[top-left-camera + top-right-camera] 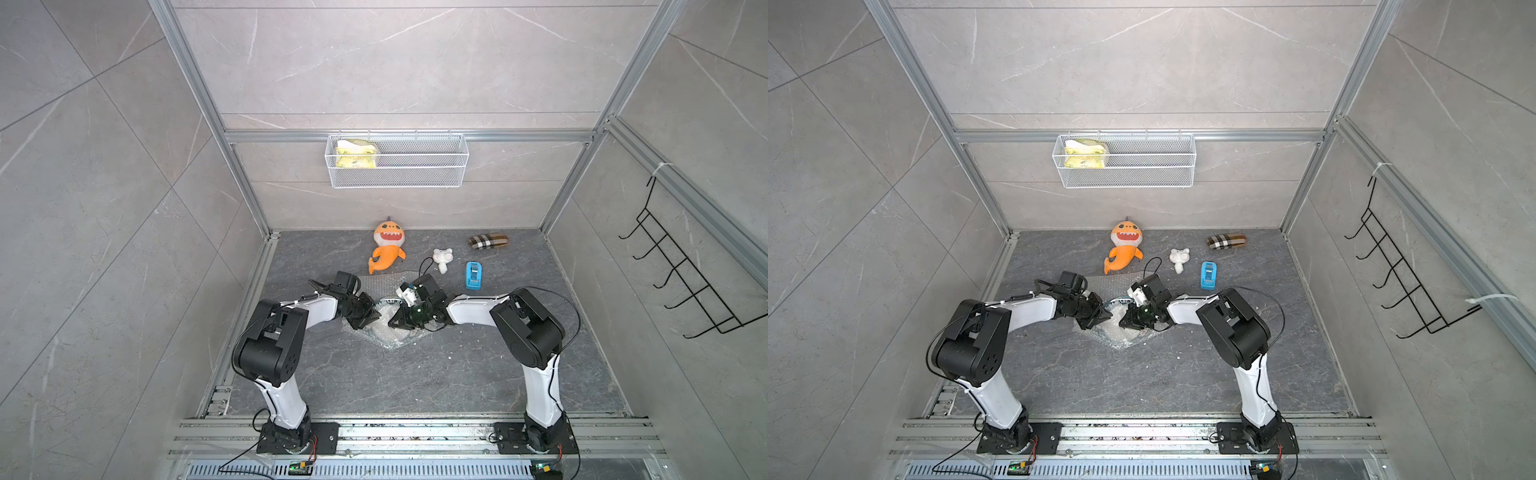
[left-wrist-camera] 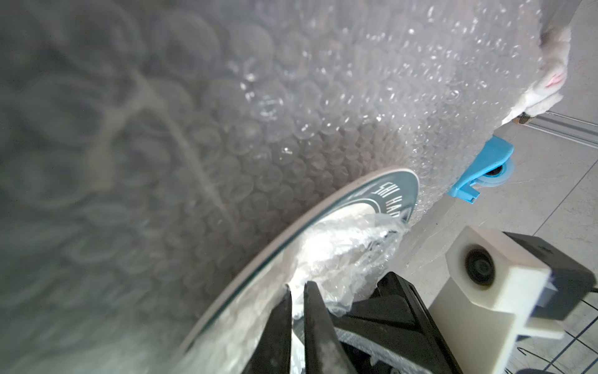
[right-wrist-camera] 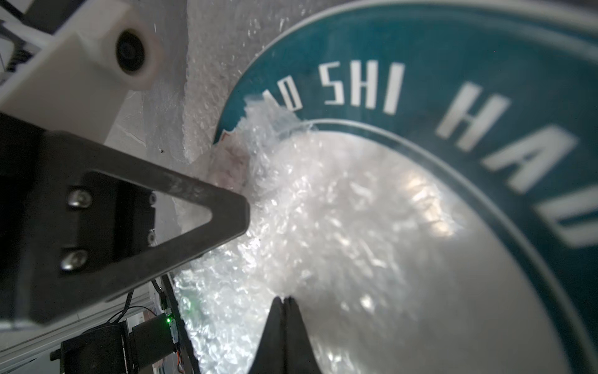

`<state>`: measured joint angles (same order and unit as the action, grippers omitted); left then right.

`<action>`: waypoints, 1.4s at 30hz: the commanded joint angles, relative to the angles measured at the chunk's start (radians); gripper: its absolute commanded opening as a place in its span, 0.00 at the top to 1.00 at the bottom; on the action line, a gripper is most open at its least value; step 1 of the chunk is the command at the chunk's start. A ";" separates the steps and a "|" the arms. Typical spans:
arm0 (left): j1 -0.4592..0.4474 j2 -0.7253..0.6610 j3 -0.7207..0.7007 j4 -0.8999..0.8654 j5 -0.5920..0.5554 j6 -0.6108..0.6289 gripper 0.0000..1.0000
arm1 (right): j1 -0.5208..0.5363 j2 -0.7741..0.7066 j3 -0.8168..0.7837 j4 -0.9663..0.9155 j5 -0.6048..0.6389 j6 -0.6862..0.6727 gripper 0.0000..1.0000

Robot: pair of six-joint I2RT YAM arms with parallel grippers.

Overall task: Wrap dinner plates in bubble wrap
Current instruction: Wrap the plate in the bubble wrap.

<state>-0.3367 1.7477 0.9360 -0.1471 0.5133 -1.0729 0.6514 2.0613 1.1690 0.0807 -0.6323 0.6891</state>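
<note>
yellow cloth (image 1: 356, 154) in mesh basket (image 1: 415, 168)

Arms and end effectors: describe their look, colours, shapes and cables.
Both the left arm and right arm have white shell links between black joint housings, on black base plates. Thin black cables loop along them. The left end effector and right end effector are black with tapering triangular fingers; a white camera block sits at each wrist.
</note>
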 commanded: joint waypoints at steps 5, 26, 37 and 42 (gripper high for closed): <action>-0.042 -0.113 -0.018 0.002 0.003 -0.073 0.91 | 0.001 0.039 -0.022 -0.024 0.049 0.022 0.96; -0.081 0.052 -0.176 0.061 -0.097 -0.057 0.99 | -0.090 -0.106 -0.030 0.054 -0.042 0.083 0.68; -0.070 0.045 -0.178 0.042 -0.104 -0.054 1.00 | -0.307 -0.039 0.154 -0.177 0.116 -0.161 0.49; -0.069 0.040 -0.178 0.033 -0.106 -0.054 1.00 | -0.331 0.101 0.250 -0.183 0.112 -0.171 0.45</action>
<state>-0.4118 1.7424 0.8017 0.0086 0.5362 -1.1507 0.3206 2.0811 1.3830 -0.0296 -0.5438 0.5655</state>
